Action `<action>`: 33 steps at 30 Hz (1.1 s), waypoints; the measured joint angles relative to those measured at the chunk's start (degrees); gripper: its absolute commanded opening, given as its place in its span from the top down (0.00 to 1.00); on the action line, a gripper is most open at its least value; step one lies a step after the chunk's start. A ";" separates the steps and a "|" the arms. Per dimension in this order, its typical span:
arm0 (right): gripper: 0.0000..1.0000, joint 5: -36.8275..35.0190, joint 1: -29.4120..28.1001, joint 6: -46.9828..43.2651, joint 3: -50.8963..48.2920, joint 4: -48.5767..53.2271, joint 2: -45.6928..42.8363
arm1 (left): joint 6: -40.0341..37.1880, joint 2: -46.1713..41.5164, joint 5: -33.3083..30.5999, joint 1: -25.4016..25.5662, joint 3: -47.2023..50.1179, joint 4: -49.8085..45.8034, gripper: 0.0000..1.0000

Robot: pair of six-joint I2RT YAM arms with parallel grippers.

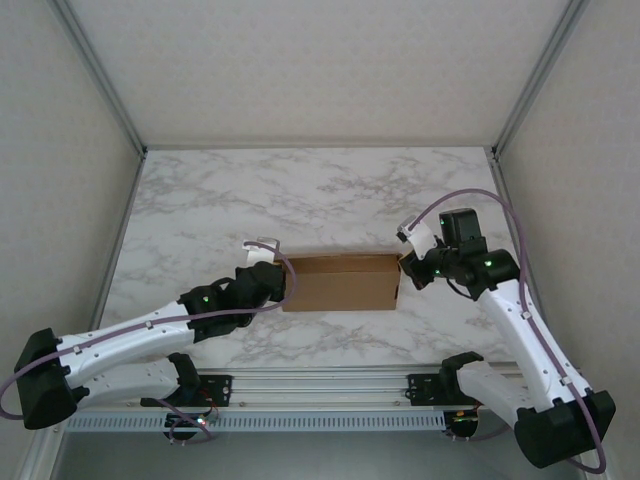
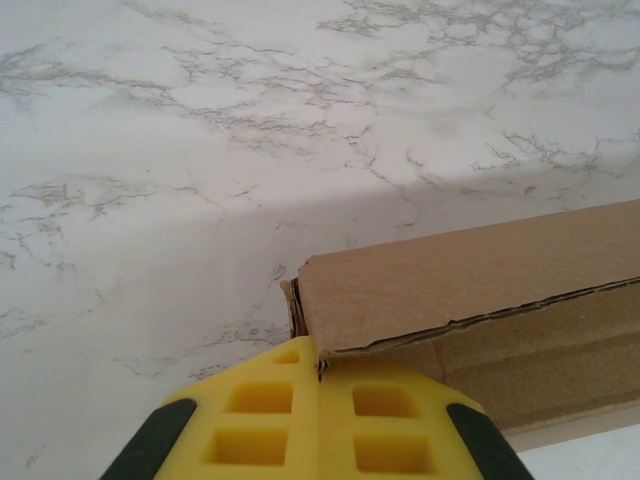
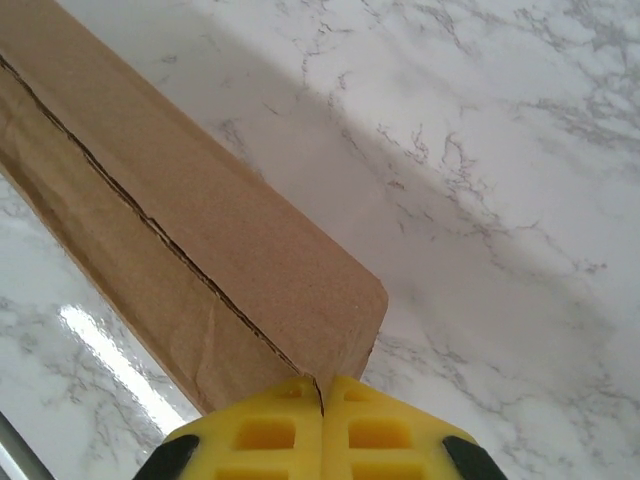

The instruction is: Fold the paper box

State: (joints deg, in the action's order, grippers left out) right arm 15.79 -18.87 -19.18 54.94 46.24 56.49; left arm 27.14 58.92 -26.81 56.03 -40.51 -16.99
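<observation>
From above I see the box (image 1: 340, 282) lying mid-desk (image 1: 300, 190), with the left gripper (image 1: 281, 284) at its left end and the right gripper (image 1: 408, 268) at its right. On the left wrist view, the fingers (image 2: 260, 420) are pressed together, tips touching the box's corner. On the right wrist view, they are together too, tips against the box's end.

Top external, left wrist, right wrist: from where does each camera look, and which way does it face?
Top external: above and behind the robot, looking down at the marble table; both arms reach to the paper box.
Left wrist: low over the table, looking past the left gripper, shut, at one box end.
Right wrist: likewise low, looking past the right gripper, shut, at the other end.
Both wrist views share the box.
</observation>
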 measured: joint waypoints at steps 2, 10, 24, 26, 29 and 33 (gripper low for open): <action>1.00 -1.46 -0.63 3.96 0.28 0.07 1.22 | 0.00 0.17 -0.02 0.00 -0.20 0.00 1.00; 1.00 -4.87 -2.01 18.82 5.20 1.81 8.37 | 0.02 0.55 0.00 0.00 -0.76 -0.42 1.00; 1.00 -6.78 -2.93 30.86 13.51 9.84 14.78 | 0.00 1.60 -0.04 0.00 -2.36 -1.73 1.00; 1.00 -6.75 -2.99 31.50 14.71 10.91 15.34 | -0.09 1.60 -0.22 0.00 -2.36 -1.73 1.00; 1.00 -6.58 -3.15 32.30 16.57 12.48 16.46 | -0.44 1.53 -0.74 0.00 -2.36 -1.70 1.00; 1.00 -6.40 -3.19 33.29 18.49 14.43 17.79 | -1.31 1.01 -1.36 0.00 -2.08 -1.03 1.00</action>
State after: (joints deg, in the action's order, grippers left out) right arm 9.39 -22.06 14.11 73.43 60.66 74.28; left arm 25.82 59.92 -28.16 56.03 -42.59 -18.02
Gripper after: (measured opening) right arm 0.045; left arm 0.050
